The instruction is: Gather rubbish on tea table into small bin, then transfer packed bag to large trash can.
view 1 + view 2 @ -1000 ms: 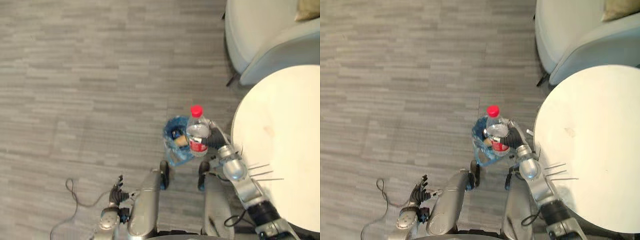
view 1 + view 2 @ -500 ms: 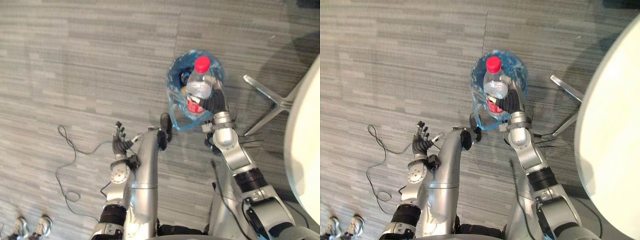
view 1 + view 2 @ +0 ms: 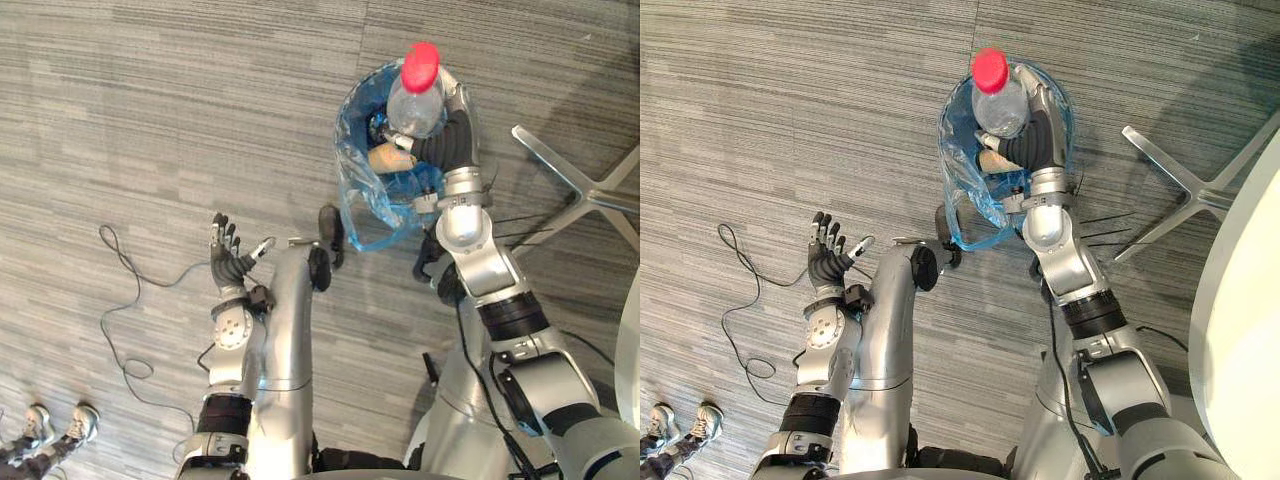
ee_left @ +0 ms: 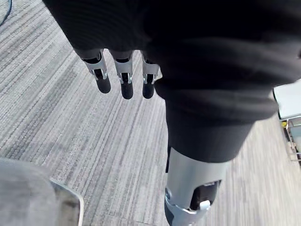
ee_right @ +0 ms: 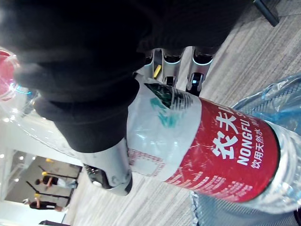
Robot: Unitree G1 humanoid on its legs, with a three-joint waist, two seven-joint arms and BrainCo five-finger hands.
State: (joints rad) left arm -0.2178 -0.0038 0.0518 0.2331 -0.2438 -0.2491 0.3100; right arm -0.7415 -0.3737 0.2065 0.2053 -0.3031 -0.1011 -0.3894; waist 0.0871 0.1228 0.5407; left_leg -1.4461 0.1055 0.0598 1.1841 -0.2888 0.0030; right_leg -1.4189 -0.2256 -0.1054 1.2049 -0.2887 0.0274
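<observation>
My right hand (image 3: 452, 135) is shut on a clear plastic bottle (image 3: 417, 100) with a red cap and a red label, holding it upright over the small bin (image 3: 360, 215). The bin is lined with a blue bag and stands on the floor. A tan piece of rubbish (image 3: 387, 158) lies inside it. The right wrist view shows the bottle (image 5: 211, 146) with my thumb and fingers curled round it, and the blue bag's edge just past it. My left hand (image 3: 228, 262) hangs open over the floor, away from the bin, its fingers (image 4: 124, 80) straight.
The white tea table's edge (image 3: 1240, 330) runs along the right side, with its silver legs (image 3: 1195, 195) spreading over the grey carpet near the bin. A person's shoes (image 3: 60, 430) stand at the lower left.
The camera has tipped down, shifting the whole picture. My right hand has carried the bottle from beside the table to over the bin's mouth. My left hand has moved down, still open.
</observation>
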